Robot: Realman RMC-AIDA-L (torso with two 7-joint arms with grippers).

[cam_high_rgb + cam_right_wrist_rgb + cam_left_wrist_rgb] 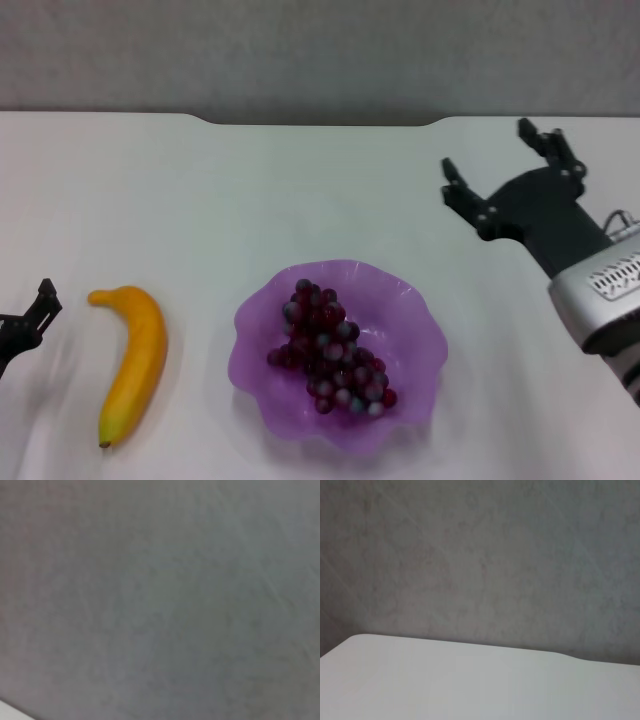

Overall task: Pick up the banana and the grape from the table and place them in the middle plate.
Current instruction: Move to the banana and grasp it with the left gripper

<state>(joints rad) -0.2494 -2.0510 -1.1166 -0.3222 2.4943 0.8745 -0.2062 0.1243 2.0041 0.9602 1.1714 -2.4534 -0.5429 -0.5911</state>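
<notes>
The white counter (pixel 200 200) fills most of the head view, with a shallow notch along its far edge against a grey wall (pixel 320 50); the left wrist view shows only a strip of that counter (pixel 470 685) under the same grey wall (pixel 480 555), and the right wrist view shows almost nothing but grey wall (pixel 160 595). The right arm reaches in from the near right, its silver wrist section low at the edge and its black body angled up and away toward the far side of the counter. The right gripper (pixel 500 165) hangs above bare counter, to the right of and beyond the dish, with its fingers (pixel 462 195) spread wide and nothing between them. The middle plate (pixel 275 400), a translucent purple dish with a wavy rim, sits near the front centre of the counter. Inside it lies the grape (pixel 330 350), a long dark red-purple bunch stretched across the bottom of the dish. The banana (pixel 135 360) lies on the counter just left of the plate, apart from it, its greenish tip toward the near edge. The left gripper (pixel 25 325) shows only as a black tip at the left edge, just left of the banana and not touching it; its fingers are wide open.
</notes>
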